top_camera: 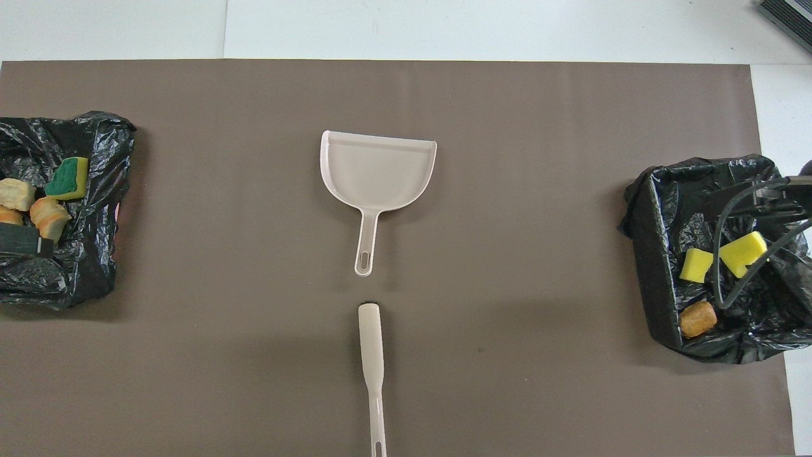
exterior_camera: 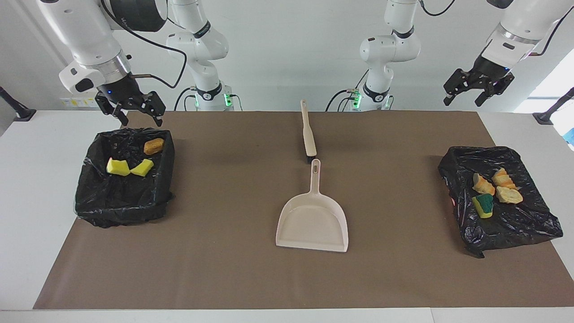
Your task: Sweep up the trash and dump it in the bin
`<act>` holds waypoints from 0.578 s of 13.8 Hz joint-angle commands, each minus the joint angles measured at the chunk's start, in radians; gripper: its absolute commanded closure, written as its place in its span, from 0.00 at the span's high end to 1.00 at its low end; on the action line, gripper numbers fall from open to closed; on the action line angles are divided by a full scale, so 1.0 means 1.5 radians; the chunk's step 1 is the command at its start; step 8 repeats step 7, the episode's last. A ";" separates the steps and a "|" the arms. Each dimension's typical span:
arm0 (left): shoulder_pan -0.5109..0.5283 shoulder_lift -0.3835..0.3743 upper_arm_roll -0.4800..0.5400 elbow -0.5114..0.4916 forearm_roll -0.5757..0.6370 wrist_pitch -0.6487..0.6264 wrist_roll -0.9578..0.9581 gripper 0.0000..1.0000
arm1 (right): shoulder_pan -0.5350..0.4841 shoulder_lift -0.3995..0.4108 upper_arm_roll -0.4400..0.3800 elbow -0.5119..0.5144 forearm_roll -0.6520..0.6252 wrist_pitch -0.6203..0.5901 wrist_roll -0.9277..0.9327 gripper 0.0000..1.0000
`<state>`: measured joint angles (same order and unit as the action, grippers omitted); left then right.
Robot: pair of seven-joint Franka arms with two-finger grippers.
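The trash lies in two black-bagged bins. The bin [exterior_camera: 121,211] at the right arm's end holds two yellow sponge bits [exterior_camera: 118,167] [exterior_camera: 142,167] and a brown lump [exterior_camera: 153,146]. The bin [exterior_camera: 511,229] at the left arm's end holds a green-and-yellow sponge [exterior_camera: 483,205] and three tan lumps [exterior_camera: 509,195]. My right gripper [exterior_camera: 141,121] hangs open and empty high above its bin. My left gripper [exterior_camera: 463,102] is raised high and open, holding nothing, over the table's edge nearest the robots by the other bin; a dark part of it [top_camera: 19,240] shows in the overhead view.
A beige dustpan [exterior_camera: 314,220] lies flat mid-mat, handle toward the robots. A beige brush [exterior_camera: 308,134] lies in line with it, nearer the robots. The brown mat [exterior_camera: 224,269] covers most of the white table. The right arm's cable [top_camera: 729,254] hangs over its bin.
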<state>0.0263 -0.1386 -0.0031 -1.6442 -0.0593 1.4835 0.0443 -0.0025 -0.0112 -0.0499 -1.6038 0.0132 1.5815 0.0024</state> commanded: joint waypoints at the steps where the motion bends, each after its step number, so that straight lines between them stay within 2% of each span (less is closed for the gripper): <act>1: -0.024 -0.003 0.013 0.010 0.015 -0.026 -0.008 1.00 | -0.002 -0.011 0.002 -0.014 0.011 0.004 -0.001 1.00; 8: -0.015 -0.004 0.014 0.006 0.014 -0.027 -0.012 1.00 | -0.002 -0.011 0.002 -0.014 0.011 0.004 -0.001 1.00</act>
